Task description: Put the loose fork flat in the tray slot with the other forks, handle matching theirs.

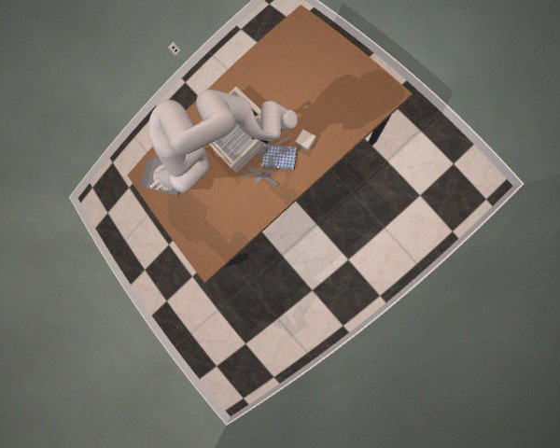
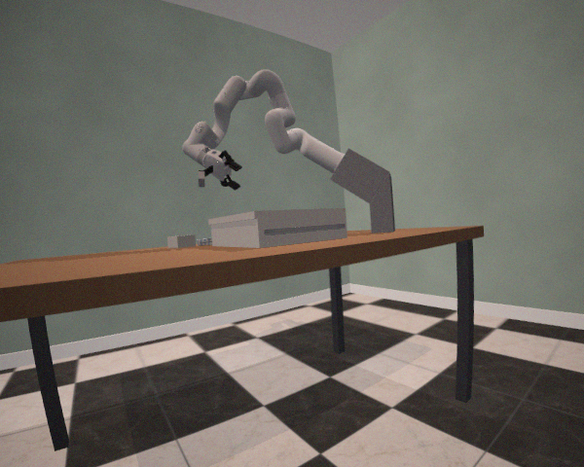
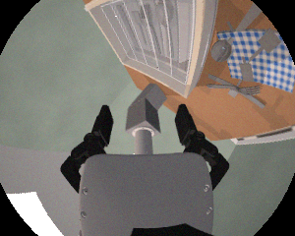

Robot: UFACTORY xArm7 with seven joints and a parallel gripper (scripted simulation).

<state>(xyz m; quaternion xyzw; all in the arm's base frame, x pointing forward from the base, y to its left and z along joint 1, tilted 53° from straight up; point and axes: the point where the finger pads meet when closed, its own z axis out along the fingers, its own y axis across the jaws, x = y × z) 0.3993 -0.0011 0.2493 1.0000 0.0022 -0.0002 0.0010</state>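
The cutlery tray is a pale box with several long slots holding grey cutlery; it also shows in the top view and the side view. Loose grey cutlery lies on the brown table beside the tray's near edge, seen in the top view too; I cannot tell which piece is the fork. My gripper is open and empty, high above the table near the tray's end, as the side view shows.
A blue checked cloth lies beside the tray with a spoon-like piece and other cutlery on it; it shows in the top view. A small pale box stands beyond the cloth. The arm's base is behind the tray.
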